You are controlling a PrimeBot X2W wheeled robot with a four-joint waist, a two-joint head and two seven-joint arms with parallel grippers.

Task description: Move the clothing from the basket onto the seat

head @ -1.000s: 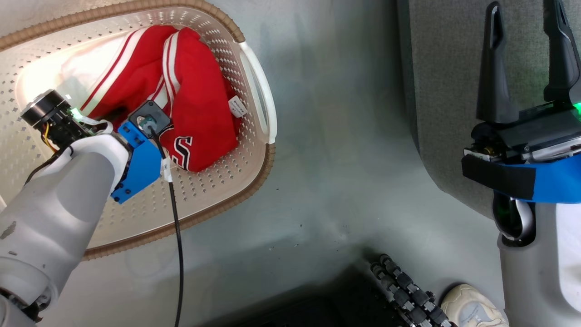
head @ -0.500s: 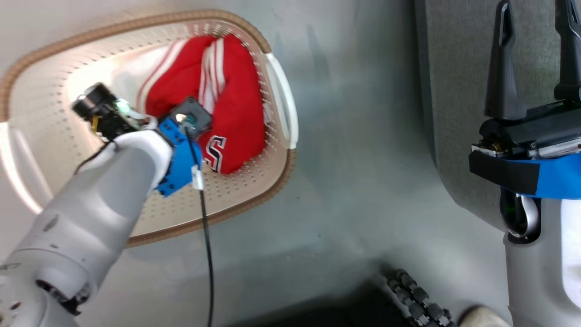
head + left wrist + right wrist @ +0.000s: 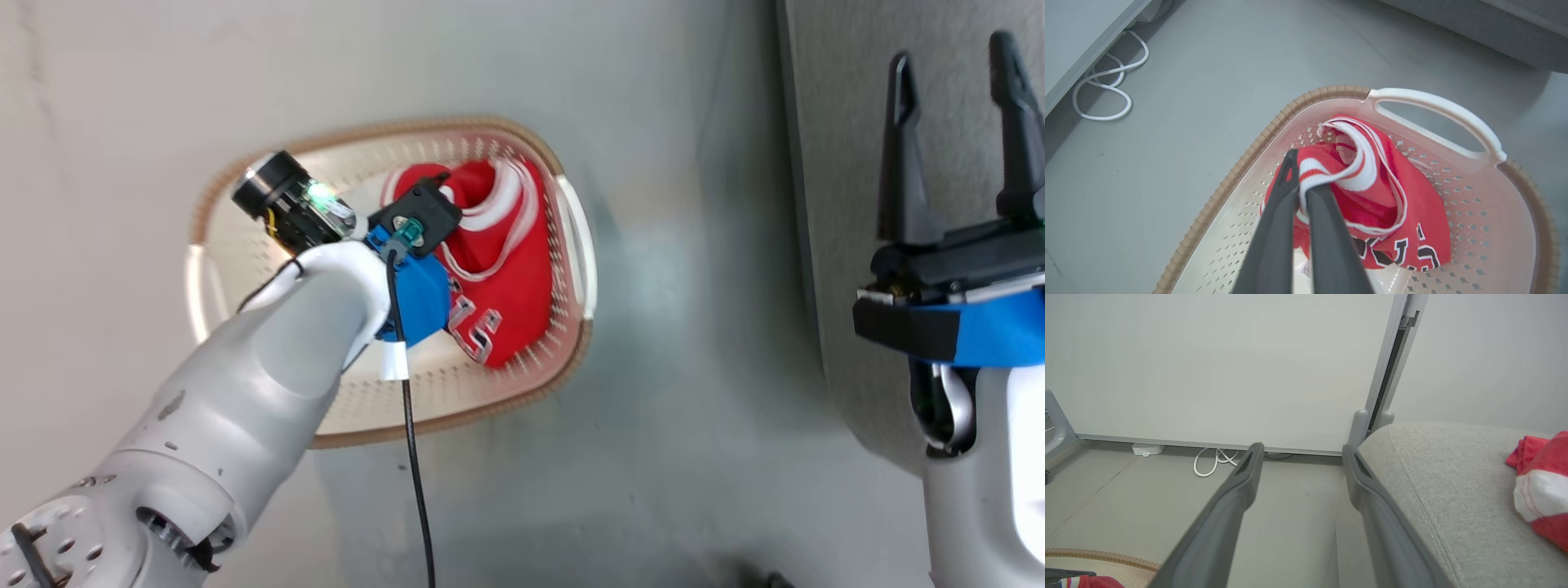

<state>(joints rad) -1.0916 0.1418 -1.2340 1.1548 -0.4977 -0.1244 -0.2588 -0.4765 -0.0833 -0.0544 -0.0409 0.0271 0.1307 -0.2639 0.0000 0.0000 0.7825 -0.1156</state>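
Clothing (image 3: 510, 278) long axis near-far (lettering (image 3: 478, 322) nearest)

My left fingers (image 3: 1276, 228) are smooth, matt dark plastic. The clothing (image 3: 1412, 212) is soft red cloth with ribbed white trim. The basket (image 3: 1494, 228) is glossy cream plastic, perforated, with a brown woven-look rim. The seat (image 3: 1453, 490) is coarse grey fabric.

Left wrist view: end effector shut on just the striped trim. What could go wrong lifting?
1. The left end effector grips only the striped trim; the fabric could slip out as weight comes on.
2. The rest of the clothing lies in the basket and may snag its rim, dragging or tipping it.
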